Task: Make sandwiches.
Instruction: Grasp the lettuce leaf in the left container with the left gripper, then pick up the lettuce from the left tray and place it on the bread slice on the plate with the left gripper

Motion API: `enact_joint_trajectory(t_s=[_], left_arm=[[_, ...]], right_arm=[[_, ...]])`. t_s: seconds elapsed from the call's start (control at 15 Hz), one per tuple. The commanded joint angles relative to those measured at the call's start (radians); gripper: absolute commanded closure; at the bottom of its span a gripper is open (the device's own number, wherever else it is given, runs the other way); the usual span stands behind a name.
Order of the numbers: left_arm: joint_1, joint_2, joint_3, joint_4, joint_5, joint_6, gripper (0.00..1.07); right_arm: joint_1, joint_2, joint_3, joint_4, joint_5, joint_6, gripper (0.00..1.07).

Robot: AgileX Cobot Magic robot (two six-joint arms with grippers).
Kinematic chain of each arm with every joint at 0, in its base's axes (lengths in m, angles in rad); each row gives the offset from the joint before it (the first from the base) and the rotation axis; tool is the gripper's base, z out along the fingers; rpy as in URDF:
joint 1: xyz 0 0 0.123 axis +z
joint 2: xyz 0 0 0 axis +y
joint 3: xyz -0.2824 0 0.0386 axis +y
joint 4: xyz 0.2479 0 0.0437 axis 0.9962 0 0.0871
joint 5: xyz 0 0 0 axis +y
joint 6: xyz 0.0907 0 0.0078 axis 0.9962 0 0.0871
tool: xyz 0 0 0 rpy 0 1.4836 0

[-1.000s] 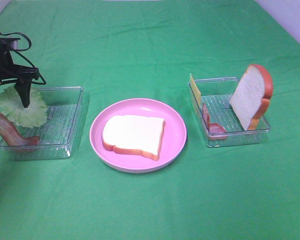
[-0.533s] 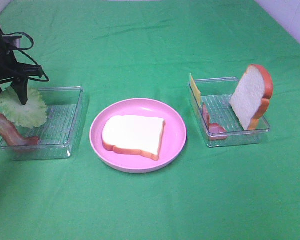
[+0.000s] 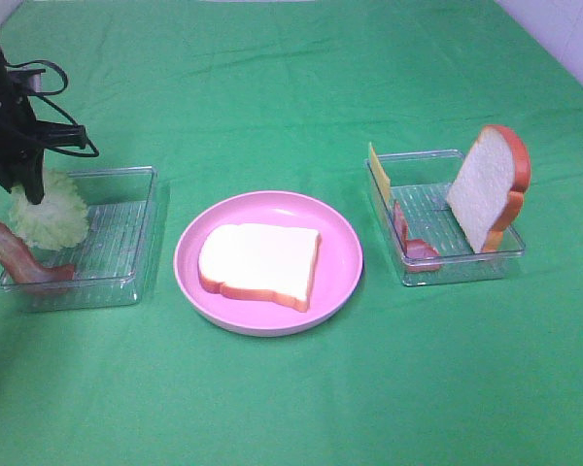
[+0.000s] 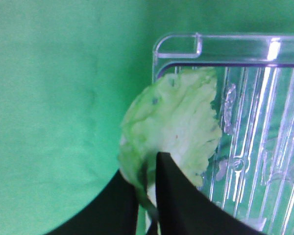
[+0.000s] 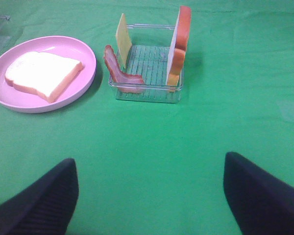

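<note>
**Left wrist.** Fingers (image 4: 174, 191) of the left gripper (image 4: 146, 171) are nearly closed, nipping only the thin rim of the lettuce leaf (image 4: 174, 117). Risk: so shallow a bite on a floppy leaf may slip or tear free in transit, dropping the leaf. Its edge lies between the fingers. Its body fans out beyond the tips, over a corner of the clear tray (image 4: 255, 44).

**Exterior high.** Gripper and leaf hang well left of the pink plate (image 3: 345, 243), which bears one bread slice (image 3: 259, 262). A bacon strip (image 3: 10, 250) just beside the leaf could be snagged.

**Right wrist.** The right gripper (image 5: 149, 166) has its fingers wide apart and empty, well apart from the plate.
</note>
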Motion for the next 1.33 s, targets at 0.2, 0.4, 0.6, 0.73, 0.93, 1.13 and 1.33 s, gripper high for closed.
enact_joint_trajectory(t_s=[0.2,0.4,0.6,0.73,0.93,1.13,1.33], left_arm=[[0.002,0.000,0.008,0.012,0.016,-0.007,0.98],[0.002,0.000,0.008,0.014,0.029,-0.007,0.98],[0.002,0.000,0.008,0.014,0.039,-0.006,0.97],[0.002,0.000,0.006,0.015,0.049,-0.004,0.97],[0.002,0.000,0.006,0.015,0.052,-0.004,0.89],[0.002,0.000,0.006,0.015,0.056,-0.004,0.70],[0.002,0.000,-0.005,0.015,0.066,-0.004,0.70]], right_arm=[[-0.001,-0.011,0.002,0.003,-0.008,-0.001,0.30],[-0.001,-0.011,0.002,0.003,-0.008,-0.001,0.30],[-0.001,-0.011,0.002,0.003,-0.008,-0.001,0.30],[-0.001,-0.011,0.002,0.003,-0.008,-0.001,0.30],[-0.001,-0.011,0.002,0.003,-0.008,-0.001,0.30],[-0.001,-0.011,0.002,0.003,-0.008,-0.001,0.30],[-0.001,-0.011,0.002,0.003,-0.008,-0.001,0.30]])
